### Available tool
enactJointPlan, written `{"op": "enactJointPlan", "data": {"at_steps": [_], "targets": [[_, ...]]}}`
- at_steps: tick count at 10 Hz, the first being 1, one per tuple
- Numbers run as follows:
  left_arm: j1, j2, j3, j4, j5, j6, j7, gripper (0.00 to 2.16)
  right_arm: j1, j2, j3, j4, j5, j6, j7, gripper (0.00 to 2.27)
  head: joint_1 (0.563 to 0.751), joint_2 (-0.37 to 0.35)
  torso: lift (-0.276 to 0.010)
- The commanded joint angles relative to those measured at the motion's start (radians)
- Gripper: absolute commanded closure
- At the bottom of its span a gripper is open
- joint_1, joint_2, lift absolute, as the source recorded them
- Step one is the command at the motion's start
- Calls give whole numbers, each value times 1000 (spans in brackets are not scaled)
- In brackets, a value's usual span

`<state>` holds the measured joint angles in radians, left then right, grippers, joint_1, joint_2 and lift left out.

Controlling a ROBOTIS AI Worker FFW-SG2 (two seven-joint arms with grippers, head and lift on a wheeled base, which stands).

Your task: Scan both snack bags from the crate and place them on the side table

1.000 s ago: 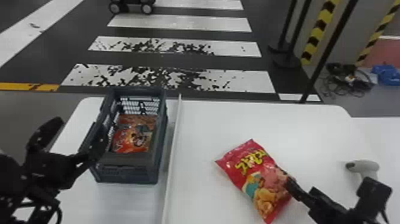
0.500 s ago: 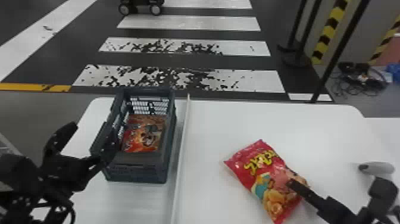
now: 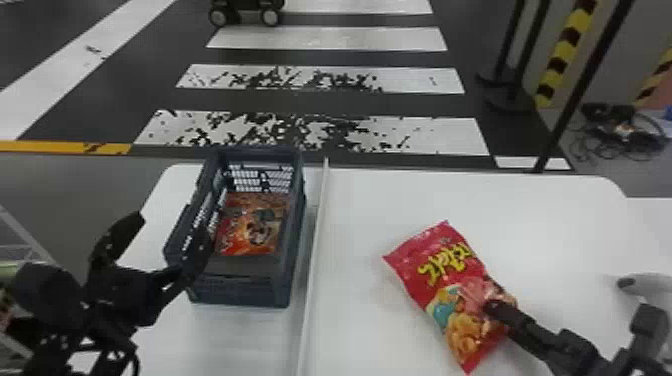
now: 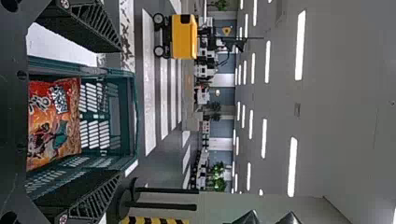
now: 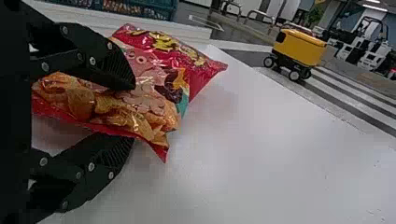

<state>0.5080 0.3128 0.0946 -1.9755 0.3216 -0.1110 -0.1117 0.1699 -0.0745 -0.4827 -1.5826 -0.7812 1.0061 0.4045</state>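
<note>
The right gripper (image 5: 133, 114) is closing, its fingers still parted, one finger (image 5: 109, 65) overlying the red snack bag's edge and the other beneath it; no firm grip is showing. The bag, glossy and plump, is lying flat and aslant just ahead and to the left, its printed face up and its near end bearing a picture of golden chips. The step in hand is probably readying this bag for scanning; the present move is likely calling for closing evenly on its soft body without crushing it. Beyond the right finger, a pale scanner (image 3: 652, 284) is lying on the white table (image 3: 560, 225). Farthest left, past the divider (image 3: 314, 260), the crate (image 3: 240, 292) is holding the orange snack bag (image 3: 250, 227), the open left gripper (image 4: 118, 111) waiting there, empty.
</note>
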Motion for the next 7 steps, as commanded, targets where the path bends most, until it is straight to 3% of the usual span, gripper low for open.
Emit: {"op": "enactJointPlan", "data": {"at_steps": [1, 4, 6, 7], "targets": [[1, -1, 0, 6, 2, 0, 0, 66, 3, -1, -5, 4, -9, -34, 27, 2246, 695, 34, -98], [1, -3, 0, 10, 4, -3, 0, 70, 36, 1, -34, -76, -30, -71, 10, 2246, 695, 21, -98], [1, -4, 0, 17, 5, -9, -2, 73, 105, 1, -20, -243, 39, -267, -72, 2246, 695, -5, -98], [0, -8, 4, 21, 7, -19, -2, 73, 154, 2, 24, -341, 160, -415, -136, 2246, 695, -41, -98]]}}
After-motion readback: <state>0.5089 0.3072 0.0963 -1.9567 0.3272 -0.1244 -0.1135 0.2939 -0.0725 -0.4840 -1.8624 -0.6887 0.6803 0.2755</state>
